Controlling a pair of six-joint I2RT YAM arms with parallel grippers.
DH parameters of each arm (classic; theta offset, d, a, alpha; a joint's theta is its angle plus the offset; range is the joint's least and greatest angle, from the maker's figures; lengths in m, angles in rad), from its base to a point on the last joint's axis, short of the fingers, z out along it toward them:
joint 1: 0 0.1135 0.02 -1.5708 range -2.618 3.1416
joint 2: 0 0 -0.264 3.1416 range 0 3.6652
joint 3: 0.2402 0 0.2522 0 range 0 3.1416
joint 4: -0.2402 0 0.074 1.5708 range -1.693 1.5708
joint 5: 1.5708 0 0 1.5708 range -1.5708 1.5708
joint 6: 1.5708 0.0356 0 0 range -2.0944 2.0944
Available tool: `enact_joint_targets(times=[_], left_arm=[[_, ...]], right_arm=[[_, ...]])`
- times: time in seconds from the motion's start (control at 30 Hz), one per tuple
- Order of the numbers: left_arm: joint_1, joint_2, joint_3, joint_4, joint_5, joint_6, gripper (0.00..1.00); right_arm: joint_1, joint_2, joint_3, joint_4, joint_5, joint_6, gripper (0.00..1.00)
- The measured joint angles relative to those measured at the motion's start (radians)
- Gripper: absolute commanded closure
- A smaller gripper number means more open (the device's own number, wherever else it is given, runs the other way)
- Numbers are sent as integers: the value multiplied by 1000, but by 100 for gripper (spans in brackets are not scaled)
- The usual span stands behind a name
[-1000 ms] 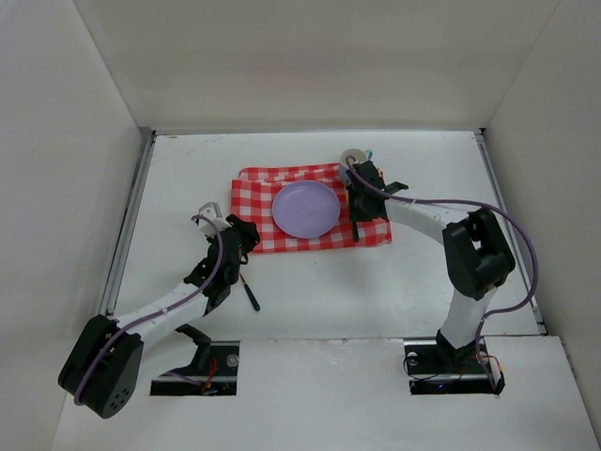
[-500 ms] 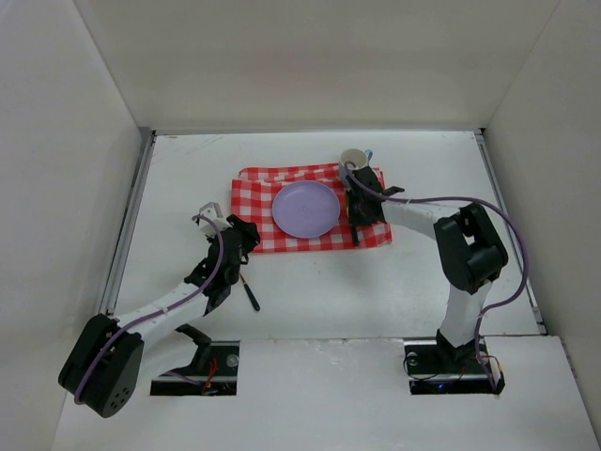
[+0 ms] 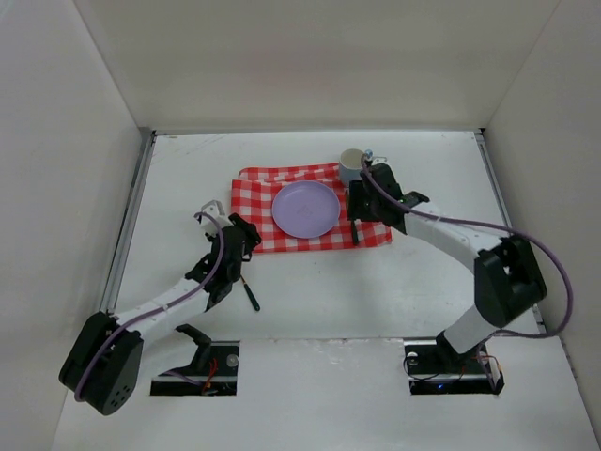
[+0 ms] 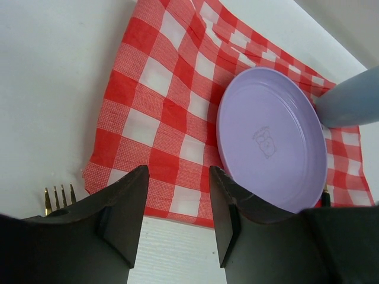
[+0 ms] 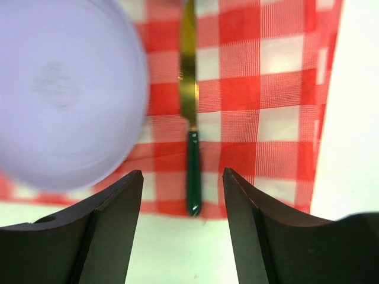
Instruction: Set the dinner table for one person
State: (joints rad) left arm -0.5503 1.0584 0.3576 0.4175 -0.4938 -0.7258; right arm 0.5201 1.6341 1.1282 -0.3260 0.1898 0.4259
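Left claw: you see its fingers spread with nothing between them. It hangs over the near edge of the cloth.
Right claw: its fingers are spread wide and grip nothing.
Table: the matte white surface lies under both claws. It shows bare to the left of the left claw and on the near side of the right claw.
Cloth: red-and-white checked, it is spread flat on the table and runs ahead of the left claw and beneath the right one.
Plate: pale purple, it rests on the cloth ahead and to the right of the left claw. From the right claw it lies to the left and is blurred.
Knife: it lies flat on the cloth, in line with the right claw's gap. Its green handle is nearer the claw and its gold blade points away.
Cup: grey-blue, it stands beyond the plate's right rim. You cannot tell whether they touch.
Fork: its gold tines show on the bare table just outside the left claw's left finger.
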Motion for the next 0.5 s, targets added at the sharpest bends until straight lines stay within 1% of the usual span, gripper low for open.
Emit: enact_joint_targets(times=[0.07, 0.1, 0.13, 0.2, 0.23, 0.27, 0.3, 0.33, 0.4, 0.5], left_arm=[[-5, -1, 37, -65, -14, 1, 57], [-9, -2, 60, -107, -20, 2, 57], [-14, -3, 82, -148, -27, 2, 57], [-30, -15, 133, -264, -41, 0, 57], [-38, -25, 155, -325, -47, -2, 57], [-48, -39, 174, -387, -56, -9, 57], [-58, -51, 188, -443, -63, -17, 57], [-72, -66, 200, -506, -71, -32, 57], [-113, -89, 216, -637, -85, -79, 58], [-190, -103, 221, -812, -92, -179, 59]], right_arm=[[10, -103, -31, 18, 9, -4, 38], [13, -151, -50, 38, 13, -4, 41], [17, -200, -77, 69, 18, -6, 48], [18, -293, -154, 153, 33, -11, 67], [18, -331, -197, 194, 44, -9, 75], [18, -364, -243, 235, 57, -3, 80], [18, -385, -278, 264, 70, 8, 83], [18, -398, -312, 292, 84, 20, 84], [19, -401, -351, 324, 99, 42, 84], [25, -394, -386, 366, 110, 69, 78]])
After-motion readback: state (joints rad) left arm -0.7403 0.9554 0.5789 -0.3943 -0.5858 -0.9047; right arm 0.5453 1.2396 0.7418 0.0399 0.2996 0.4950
